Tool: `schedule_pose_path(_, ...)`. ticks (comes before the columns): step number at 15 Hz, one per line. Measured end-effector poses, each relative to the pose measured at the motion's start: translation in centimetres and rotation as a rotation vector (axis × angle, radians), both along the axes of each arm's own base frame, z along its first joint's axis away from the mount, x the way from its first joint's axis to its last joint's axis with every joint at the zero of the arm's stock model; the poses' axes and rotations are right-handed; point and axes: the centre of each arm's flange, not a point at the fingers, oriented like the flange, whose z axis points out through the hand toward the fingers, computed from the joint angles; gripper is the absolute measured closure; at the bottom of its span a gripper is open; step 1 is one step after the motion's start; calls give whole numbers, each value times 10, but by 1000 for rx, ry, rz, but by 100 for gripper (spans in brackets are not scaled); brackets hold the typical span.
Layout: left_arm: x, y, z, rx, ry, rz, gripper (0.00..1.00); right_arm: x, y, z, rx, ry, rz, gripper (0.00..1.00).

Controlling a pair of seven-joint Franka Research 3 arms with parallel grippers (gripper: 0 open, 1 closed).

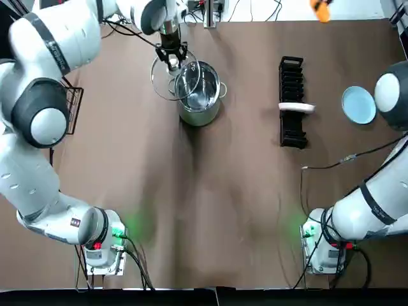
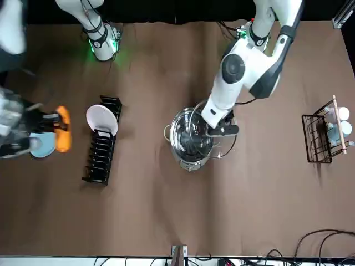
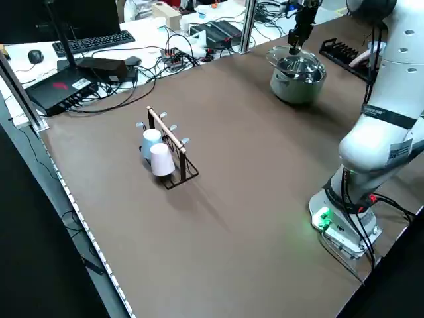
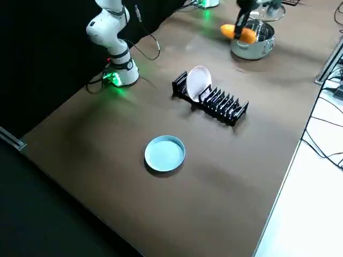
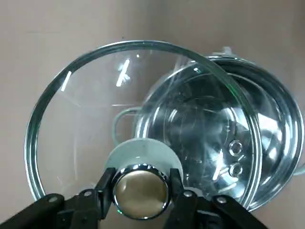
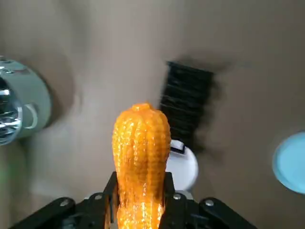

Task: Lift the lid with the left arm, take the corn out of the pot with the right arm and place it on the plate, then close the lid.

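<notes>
My left gripper (image 1: 171,58) is shut on the metal knob (image 5: 140,191) of the glass lid (image 1: 167,81). It holds the lid raised and shifted to the left of the steel pot (image 1: 199,97), partly overlapping its rim. The pot's inside (image 5: 224,138) looks empty. My right gripper (image 6: 140,191) is shut on the orange corn (image 6: 141,148) and carries it high above the table's right side. In the front view the corn (image 2: 62,128) hangs next to the blue plate (image 2: 43,145). The blue plate (image 1: 358,104) lies bare at the right.
A black dish rack (image 1: 292,102) holding one white plate (image 1: 296,107) stands between the pot and the blue plate. A wire rack with cups (image 2: 324,133) sits at the table's left edge. Cables and desk gear line the far edge.
</notes>
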Motion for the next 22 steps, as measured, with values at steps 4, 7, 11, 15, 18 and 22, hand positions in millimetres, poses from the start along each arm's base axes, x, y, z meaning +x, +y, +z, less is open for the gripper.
schedule_pose_path(4, 6, -24, -22, -38, -40, -6, 49, -4, -113, -27, 13, 13, -93, 61)
schedule_pose_path(7, 1, -35, -32, -41, -30, -15, 49, -12, -195, -65, 6, 23, -153, 61)
schedule_pose_path(11, -10, -62, -35, -52, -26, 0, 49, -21, -248, -140, -62, 39, -214, 61)
schedule_pose_path(15, -19, -80, -49, -49, -8, 10, 49, -40, -286, -194, -92, 15, -194, 61)
schedule_pose_path(18, -10, -76, -48, -49, -18, 24, 49, -60, -320, -223, -102, -30, -185, 61)
schedule_pose_path(22, -5, -82, -44, -56, -31, 24, 49, -95, -326, -305, -114, -13, -160, 61)
